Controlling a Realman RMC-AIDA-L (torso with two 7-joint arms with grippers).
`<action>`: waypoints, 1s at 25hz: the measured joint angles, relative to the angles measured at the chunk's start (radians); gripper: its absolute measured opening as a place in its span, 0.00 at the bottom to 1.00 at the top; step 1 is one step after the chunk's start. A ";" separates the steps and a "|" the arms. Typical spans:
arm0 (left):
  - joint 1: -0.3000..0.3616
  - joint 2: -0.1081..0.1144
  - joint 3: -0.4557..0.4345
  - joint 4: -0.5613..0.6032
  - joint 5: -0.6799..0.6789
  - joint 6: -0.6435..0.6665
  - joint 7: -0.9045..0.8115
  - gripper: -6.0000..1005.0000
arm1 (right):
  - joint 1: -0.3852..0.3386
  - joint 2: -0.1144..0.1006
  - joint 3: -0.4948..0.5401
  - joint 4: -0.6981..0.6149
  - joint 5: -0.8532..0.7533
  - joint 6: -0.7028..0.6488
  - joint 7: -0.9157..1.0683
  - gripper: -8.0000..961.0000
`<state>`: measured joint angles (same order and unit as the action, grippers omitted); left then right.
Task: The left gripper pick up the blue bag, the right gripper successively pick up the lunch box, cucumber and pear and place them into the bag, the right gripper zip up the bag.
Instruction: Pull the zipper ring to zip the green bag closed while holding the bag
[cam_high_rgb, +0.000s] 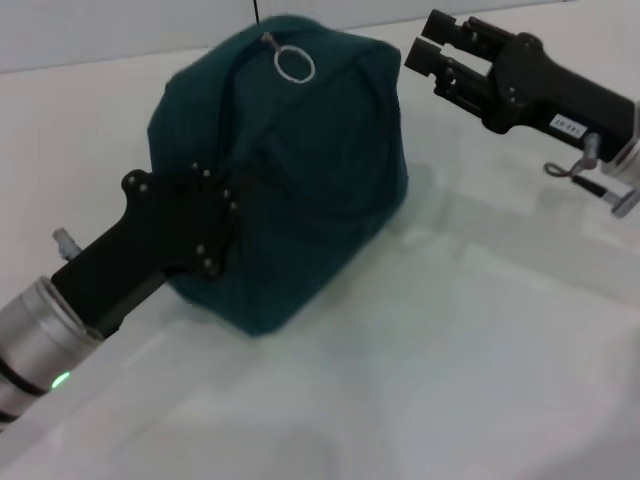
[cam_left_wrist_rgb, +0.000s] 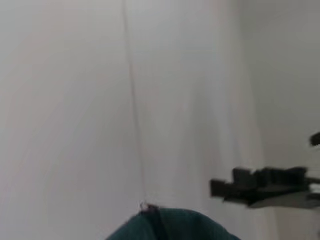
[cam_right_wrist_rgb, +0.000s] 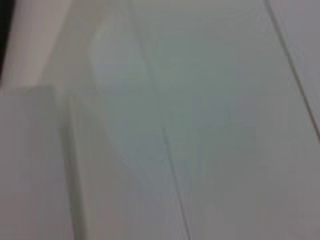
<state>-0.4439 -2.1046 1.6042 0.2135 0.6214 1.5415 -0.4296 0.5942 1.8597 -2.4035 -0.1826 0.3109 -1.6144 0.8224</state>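
While the blue bag (cam_high_rgb: 290, 170) sits upright on the white table (cam_high_rgb: 450, 350), the left gripper (cam_high_rgb: 215, 225) presses against its near left side; its fingertips seem sunk into the fabric, so I cannot tell whether they are apart or together. One silver ring pull (cam_high_rgb: 294, 63) lies on the bag's top, where the zip appears drawn closed. Up at the right, the right gripper (cam_high_rgb: 425, 52) hangs apart from the bag, its two fingers slightly parted and holding nothing. One bag and two grippers show; nothing blocks the bag except the left claw.
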 joint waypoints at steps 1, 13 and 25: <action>0.006 0.000 0.006 0.001 0.000 0.016 0.010 0.07 | 0.007 -0.010 -0.001 0.000 -0.007 0.001 0.005 0.49; -0.004 0.002 0.064 -0.001 0.000 -0.028 0.018 0.07 | 0.109 -0.032 -0.004 0.013 -0.134 0.028 0.026 0.49; -0.018 -0.002 0.065 0.001 -0.003 -0.049 0.019 0.07 | 0.123 -0.015 0.005 0.014 -0.195 0.056 0.063 0.49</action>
<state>-0.4617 -2.1062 1.6690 0.2140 0.6189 1.4929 -0.4111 0.7173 1.8451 -2.3986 -0.1686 0.1163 -1.5582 0.8853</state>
